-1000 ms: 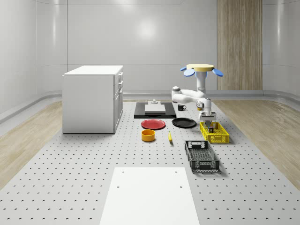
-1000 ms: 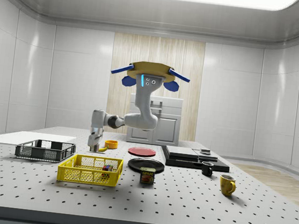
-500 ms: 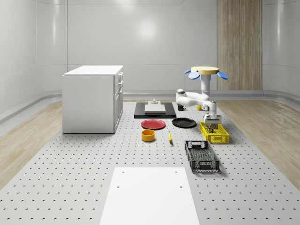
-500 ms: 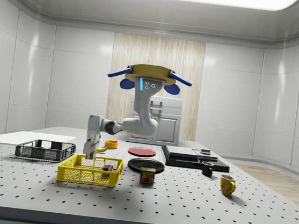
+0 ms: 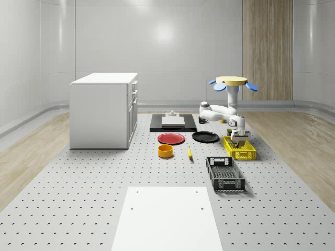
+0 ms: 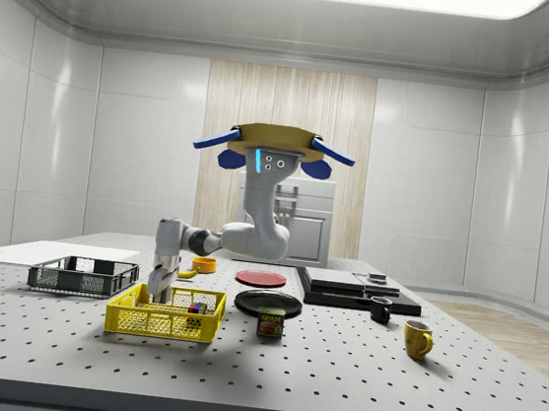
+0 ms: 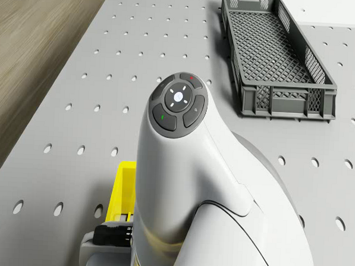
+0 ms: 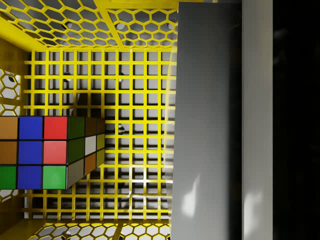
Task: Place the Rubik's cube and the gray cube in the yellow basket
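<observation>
Holds gripper [image 6: 158,289] low inside the yellow basket [image 8: 140,75], clamped on the gray cube [image 8: 207,125]. Shows Rubik's cube [image 8: 45,152] resting on the basket floor, beside the gray cube, apart from it. Keeps drone [image 6: 271,146] hovering beyond the basket.

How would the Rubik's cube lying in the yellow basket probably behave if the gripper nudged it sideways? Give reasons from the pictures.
The Rubik's cube is flat-sided, so it would probably slide, not roll. The yellow basket has a gridded floor that may snag it slightly. Its hard-looking faces suggest stiffness.
</observation>
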